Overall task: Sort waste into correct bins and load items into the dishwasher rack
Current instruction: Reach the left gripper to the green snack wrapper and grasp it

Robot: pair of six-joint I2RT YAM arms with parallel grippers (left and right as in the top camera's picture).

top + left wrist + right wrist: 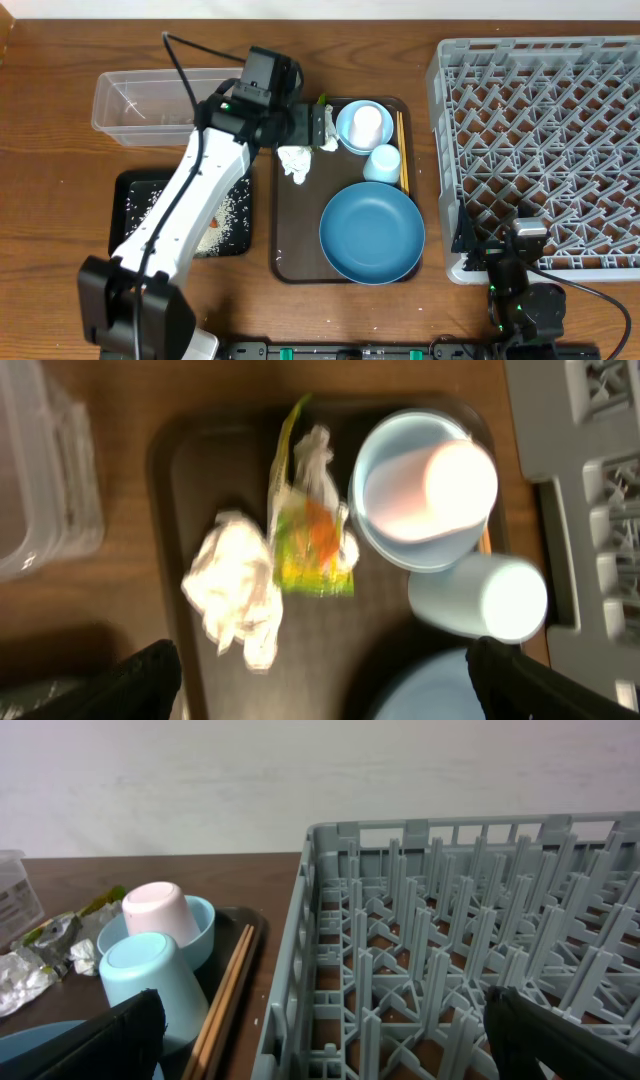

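Note:
On the brown tray (290, 240) lie a crumpled white tissue (235, 588) and a yellow-green wrapper (312, 540). My left gripper (325, 685) hangs open above them, holding nothing. A white cup (368, 122) sits upside down in the small light-blue bowl (345, 135). The pale-blue cup (382, 162), the chopsticks (402, 150) and the large dark-blue bowl (372, 232) are beside it. Rice (225, 215) lies in the black tray (135, 215). The clear tub (150, 100) stands behind it. My right gripper (320, 1040) is open at the near left corner of the grey rack (450, 940).
The left arm (190, 200) stretches from the near table edge across the black tray to the brown tray. The rack (540, 150) fills the right side. A bare strip of wooden table runs between the brown tray and the rack.

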